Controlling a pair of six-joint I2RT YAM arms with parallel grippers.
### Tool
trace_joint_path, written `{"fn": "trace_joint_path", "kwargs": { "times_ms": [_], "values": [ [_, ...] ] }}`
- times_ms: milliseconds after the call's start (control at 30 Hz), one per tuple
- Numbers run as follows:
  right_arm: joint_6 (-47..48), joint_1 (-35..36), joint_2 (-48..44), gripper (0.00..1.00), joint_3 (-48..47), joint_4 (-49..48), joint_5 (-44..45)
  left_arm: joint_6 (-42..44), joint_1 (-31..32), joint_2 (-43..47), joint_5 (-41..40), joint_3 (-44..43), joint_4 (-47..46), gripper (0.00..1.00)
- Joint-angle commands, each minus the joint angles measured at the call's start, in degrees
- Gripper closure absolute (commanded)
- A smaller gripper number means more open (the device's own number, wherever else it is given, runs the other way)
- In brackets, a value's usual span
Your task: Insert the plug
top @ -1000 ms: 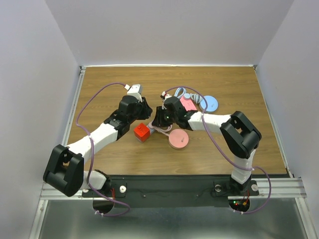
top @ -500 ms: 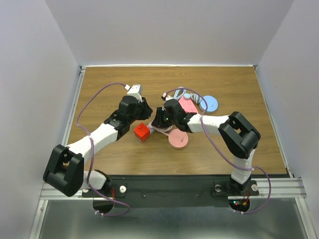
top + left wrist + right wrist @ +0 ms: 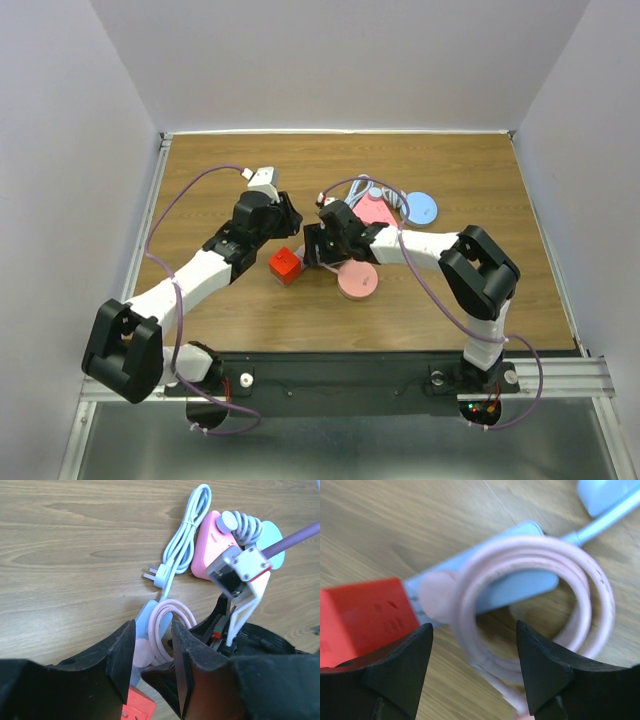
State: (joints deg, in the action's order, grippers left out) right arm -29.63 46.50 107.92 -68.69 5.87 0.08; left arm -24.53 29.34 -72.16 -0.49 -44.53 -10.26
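A red socket cube (image 3: 285, 265) sits on the table between my two grippers. The pink plug (image 3: 436, 598) rests against the cube's (image 3: 362, 616) right side; whether its prongs are in, I cannot tell. Its pink cable (image 3: 540, 575) coils over a light blue flat piece (image 3: 515, 582). My right gripper (image 3: 473, 630) hovers open over that coil, holding nothing. In the top view it (image 3: 312, 246) is just right of the cube. My left gripper (image 3: 153, 625) is open above the pink cable (image 3: 167, 622), with the cube (image 3: 137, 707) low in that view and untouched.
A pink triangular power strip (image 3: 376, 208) and a light blue disc (image 3: 423, 208) lie behind the right arm. A pink round reel (image 3: 357, 281) sits in front of it. A blue plug (image 3: 158, 576) with bare prongs and its blue cable (image 3: 187, 530) lie on the wood.
My right gripper has opened and let go of the pink plug. My left gripper has widened but barely moved.
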Motion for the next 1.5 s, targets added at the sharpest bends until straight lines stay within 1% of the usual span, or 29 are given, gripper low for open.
{"fn": "trace_joint_path", "kwargs": {
  "times_ms": [0,100,167,200,267,333,400,500,567,667,833,967,1000,1133,1300,1467],
  "values": [
    [4.3,-0.4,0.2,0.26,-5.6,8.4,2.3,-0.2,-0.5,2.5,-2.8,-4.0,1.4,0.53],
    [5.7,-1.1,-2.8,0.23,-8.1,8.6,2.6,0.4,-0.7,3.7,-4.9,-5.8,3.7,0.49],
    [6.2,-2.1,-5.1,0.19,-8.1,8.8,3.3,0.8,-0.9,5.2,-6.8,-6.8,5.7,0.41],
    [6.5,-2.4,-7.6,0.18,-7.4,8.8,3.4,1.0,-1.0,5.7,-7.6,-7.7,6.2,0.38],
    [7.3,-3.5,-10.6,0.14,-6.4,8.8,4.1,1.6,-1.7,7.4,-9.6,-8.5,8.1,0.27],
    [7.9,-4.7,-14.7,0.09,-4.5,8.7,4.3,2.0,-2.1,8.3,-11.4,-10.1,9.6,0.23],
    [8.5,-7.7,-18.6,0.04,-2.1,8.8,4.1,3.5,-2.4,9.1,-13.3,-12.1,12.7,0.21],
    [9.1,-13.1,-22.2,0.0,0.6,8.6,3.9,4.8,-2.6,10.0,-16.1,-14.6,17.4,0.19],
    [9.8,-15.9,-25.4,0.0,3.0,8.6,3.9,5.4,-2.8,11.2,-18.7,-15.3,19.7,0.16],
    [10.1,-22.7,-28.9,0.0,5.7,8.6,4.0,6.3,-3.1,12.5,-21.7,-16.5,22.0,0.12],
    [9.2,-28.8,-35.2,0.0,10.4,7.8,7.4,7.2,-3.2,14.2,-26.9,-17.8,24.4,0.11],
    [8.6,-30.7,-42.9,0.0,15.1,6.9,13.4,7.4,-3.2,15.9,-28.5,-17.4,24.1,0.08],
    [8.5,-31.0,-42.9,0.0,15.2,6.9,14.1,7.4,-3.2,16.1,-28.7,-17.4,24.1,0.09],
    [8.8,-32.0,-48.1,0.0,18.1,6.8,17.0,7.8,-3.2,16.5,-30.0,-18.4,24.5,0.08],
    [9.5,-32.1,-50.3,0.0,19.6,6.9,20.4,8.4,-3.2,17.1,-31.6,-18.7,24.1,0.08],
    [9.9,-32.2,-52.4,0.0,19.9,6.9,21.5,8.7,-3.2,16.2,-32.0,-19.9,25.0,0.08]
  ]
}}
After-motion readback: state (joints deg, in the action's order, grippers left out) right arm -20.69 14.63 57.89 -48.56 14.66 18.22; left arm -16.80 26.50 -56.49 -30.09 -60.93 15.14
